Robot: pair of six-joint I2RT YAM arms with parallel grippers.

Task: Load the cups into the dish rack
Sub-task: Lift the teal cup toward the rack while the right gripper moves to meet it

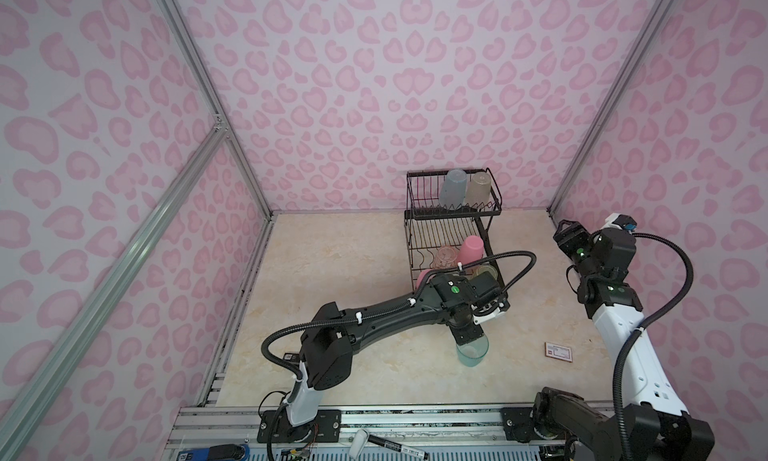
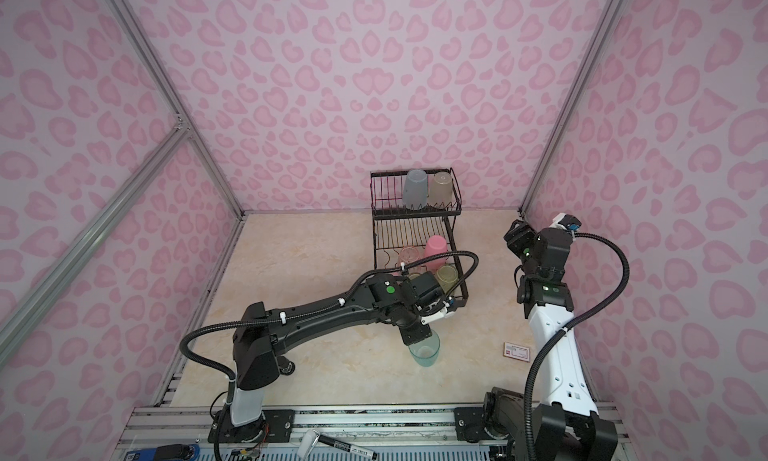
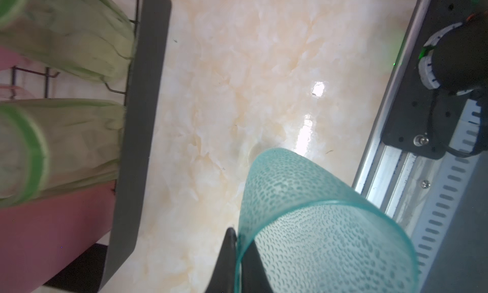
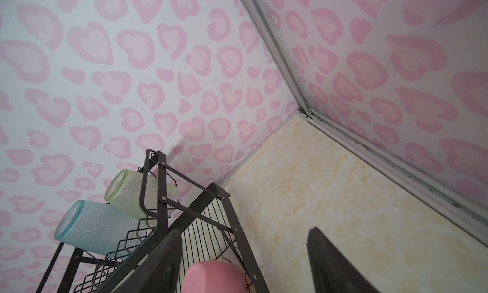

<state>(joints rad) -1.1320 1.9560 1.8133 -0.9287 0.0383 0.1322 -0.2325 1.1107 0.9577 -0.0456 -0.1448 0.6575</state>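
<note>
A teal cup [image 1: 472, 353] [image 2: 424, 351] stands mouth up toward the worktop's front edge, right of the middle and just in front of the rack [image 1: 454, 208] [image 3: 142, 120]. The left arm [image 1: 395, 309] reaches down over it. Its jaws are clenched on the cup's rim, one finger [image 3: 227, 254] outside the wall and one inside. Whether the base rests on the worktop [image 1: 332, 272] I cannot tell.

The rack stands at the back edge, right of the middle. Its upper basket holds a second teal cup [image 1: 453, 188] [image 4: 92, 228] and a yellow-green cup [image 1: 478, 188] [image 4: 137, 194], both bottom up. The lower tier holds a pink cup [image 1: 471, 249] with a clear cup [image 1: 444, 257] beside it. At its near end are two more yellow-green cups [image 3: 66, 35] [image 3: 74, 141] and a second pink cup [image 3: 52, 238], partly hidden in both top views by the left arm.

The right arm [image 1: 615, 251] is raised by the right edge, its jaws released with nothing between them. A card [image 1: 559, 350] lies on the worktop between the teal cup and the right arm.
</note>
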